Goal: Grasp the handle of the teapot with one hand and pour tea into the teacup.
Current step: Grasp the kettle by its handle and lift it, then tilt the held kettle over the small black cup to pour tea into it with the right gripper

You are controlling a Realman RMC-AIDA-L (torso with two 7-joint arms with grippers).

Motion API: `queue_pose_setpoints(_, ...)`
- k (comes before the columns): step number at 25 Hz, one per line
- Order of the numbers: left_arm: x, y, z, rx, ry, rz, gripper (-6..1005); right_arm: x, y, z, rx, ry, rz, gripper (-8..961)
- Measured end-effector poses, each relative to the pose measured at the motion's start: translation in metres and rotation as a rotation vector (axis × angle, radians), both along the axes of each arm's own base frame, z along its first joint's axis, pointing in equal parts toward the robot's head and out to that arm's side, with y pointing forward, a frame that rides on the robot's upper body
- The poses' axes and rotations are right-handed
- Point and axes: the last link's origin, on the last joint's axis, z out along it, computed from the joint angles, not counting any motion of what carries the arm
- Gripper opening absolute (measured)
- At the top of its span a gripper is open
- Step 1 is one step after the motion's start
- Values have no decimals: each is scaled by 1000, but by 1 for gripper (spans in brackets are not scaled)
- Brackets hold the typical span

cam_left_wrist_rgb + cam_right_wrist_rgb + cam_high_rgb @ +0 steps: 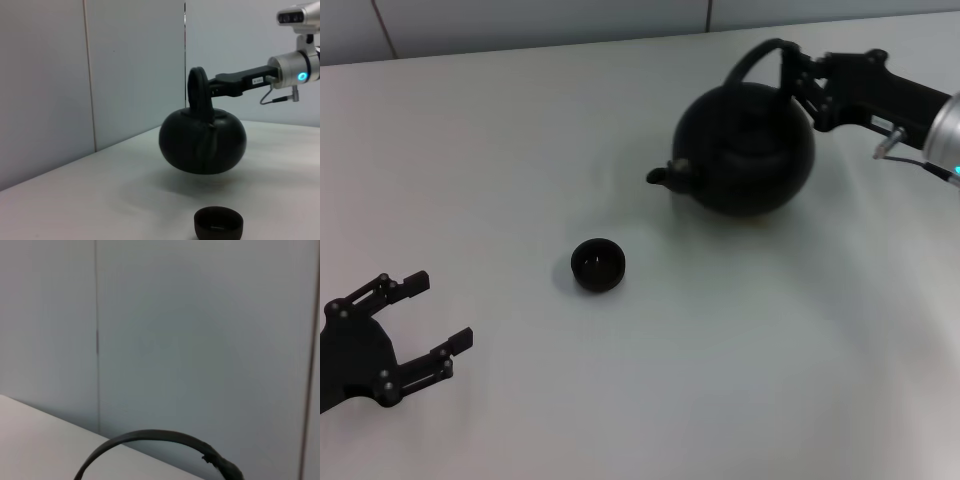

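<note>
Head view shows your right pincer (798,78) pinching the handle (752,60), with the teapot (745,150) lifted off the bench (620,400). You have yet to tilt it over the teacup (598,265). Your left pincer (430,315) idles, spread.

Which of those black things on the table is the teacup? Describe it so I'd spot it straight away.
Start at the teapot, the big round black pot that the right gripper holds up by its arched handle. Below its stubby spout, toward the open left gripper, the teacup sits alone on the white table. It is the smallest black thing: a handleless open bowl.
</note>
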Motion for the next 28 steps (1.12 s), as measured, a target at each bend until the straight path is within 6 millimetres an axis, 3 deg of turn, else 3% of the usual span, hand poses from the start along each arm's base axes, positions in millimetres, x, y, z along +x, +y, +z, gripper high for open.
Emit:
queue_pose_setpoints(11, 1, -1, -2, -7, -2, -9, 802, -35, 14, -25, -113, -1, 71, 70)
queue_pose_setpoints(28, 1, -1, -3, -7, 1, -12, 801, -46, 19, -25, -42, -176, 244, 71)
